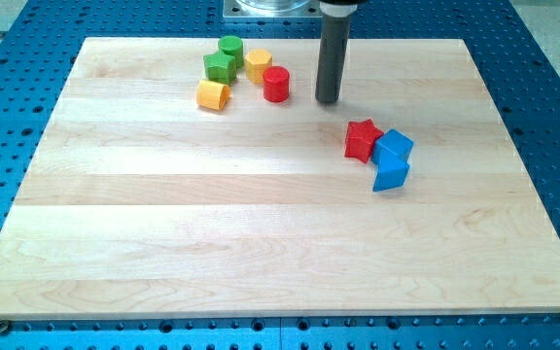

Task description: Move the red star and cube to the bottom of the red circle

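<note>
The red star (362, 139) lies right of the board's middle. A blue cube (394, 147) touches its right side, and a blue wedge-like block (391, 175) sits just below the cube. The red circle, a short red cylinder (276, 85), stands near the view's top, left of centre. My tip (328, 100) rests on the board just right of the red cylinder, above and left of the red star, touching no block.
A cluster lies left of the red cylinder: a green cylinder (229, 47), a green star (220, 67), a yellow hexagon-like block (258, 64) and a yellow block (213, 95). The wooden board (163, 243) sits on a blue perforated table.
</note>
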`<control>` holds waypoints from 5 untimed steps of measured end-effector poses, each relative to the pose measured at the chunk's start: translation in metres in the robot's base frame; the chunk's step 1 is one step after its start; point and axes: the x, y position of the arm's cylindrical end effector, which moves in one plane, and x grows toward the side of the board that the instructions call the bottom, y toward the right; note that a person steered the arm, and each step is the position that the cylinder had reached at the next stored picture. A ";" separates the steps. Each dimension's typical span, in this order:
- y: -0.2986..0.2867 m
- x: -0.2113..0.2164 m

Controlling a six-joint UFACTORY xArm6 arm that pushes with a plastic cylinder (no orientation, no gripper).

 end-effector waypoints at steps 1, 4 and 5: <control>-0.074 0.024; -0.037 -0.001; 0.043 0.010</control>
